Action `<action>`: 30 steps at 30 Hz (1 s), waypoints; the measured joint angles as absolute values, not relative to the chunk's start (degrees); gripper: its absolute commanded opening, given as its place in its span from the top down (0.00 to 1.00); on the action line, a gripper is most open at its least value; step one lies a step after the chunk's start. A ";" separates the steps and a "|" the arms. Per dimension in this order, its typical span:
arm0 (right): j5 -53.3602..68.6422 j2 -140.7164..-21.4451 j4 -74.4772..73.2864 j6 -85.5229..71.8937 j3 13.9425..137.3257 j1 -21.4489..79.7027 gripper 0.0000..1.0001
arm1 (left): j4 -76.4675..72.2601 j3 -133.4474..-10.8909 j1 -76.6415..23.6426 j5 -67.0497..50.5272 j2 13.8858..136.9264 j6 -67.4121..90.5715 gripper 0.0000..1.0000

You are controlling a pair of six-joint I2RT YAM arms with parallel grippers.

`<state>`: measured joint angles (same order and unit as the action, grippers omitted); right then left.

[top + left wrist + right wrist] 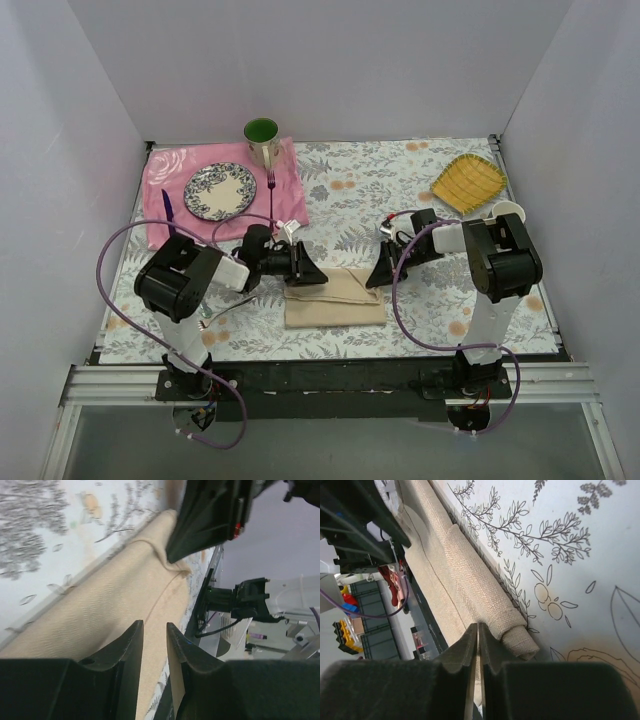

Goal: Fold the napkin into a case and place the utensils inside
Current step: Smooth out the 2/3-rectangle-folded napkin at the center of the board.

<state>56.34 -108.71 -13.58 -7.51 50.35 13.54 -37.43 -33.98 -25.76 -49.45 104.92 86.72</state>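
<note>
napkin plain beige; tablecloth pale, grey leaves, orange blooms; mat pink; cup green inside.

Bright, even light with soft shadows; left wrist view blurred.

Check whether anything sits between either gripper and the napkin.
Nothing visible does. The left gripper is above the napkin, just left of its middle, with cloth showing between its fingers. The right gripper has its fingers pinched together on the right edge.
</note>
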 measured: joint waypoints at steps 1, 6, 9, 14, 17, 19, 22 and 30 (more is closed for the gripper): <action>56.86 -109.21 -13.61 -7.46 50.35 13.52 0.96 | -37.71 -34.20 -26.44 -49.60 104.16 86.32 0.77; 57.17 -109.47 -13.61 -7.11 50.35 13.52 0.99 | -37.47 -38.24 -32.45 -49.67 101.78 81.69 0.83; 57.17 -109.49 -13.63 -7.05 50.35 13.52 0.99 | -37.23 -40.73 -36.01 -48.40 101.91 79.59 0.85; 57.14 -109.54 -13.72 -7.05 50.43 13.52 0.99 | -36.64 -44.42 -39.88 -46.09 104.75 78.19 0.87; 57.17 -109.62 -13.80 -7.07 50.48 13.52 0.99 | -35.99 -46.28 -41.71 -43.88 106.63 77.62 0.89; 57.17 -109.65 -13.82 -7.11 50.50 13.52 0.99 | -35.64 -47.05 -42.81 -42.13 107.68 77.28 0.92; 57.17 -109.67 -13.82 -7.27 50.52 13.52 0.99 | -34.63 -47.59 -44.27 -39.55 108.71 76.90 0.99; 57.12 -109.67 -13.76 -7.70 50.52 13.52 0.99 | -32.60 -48.82 -47.40 -30.76 109.45 75.44 1.00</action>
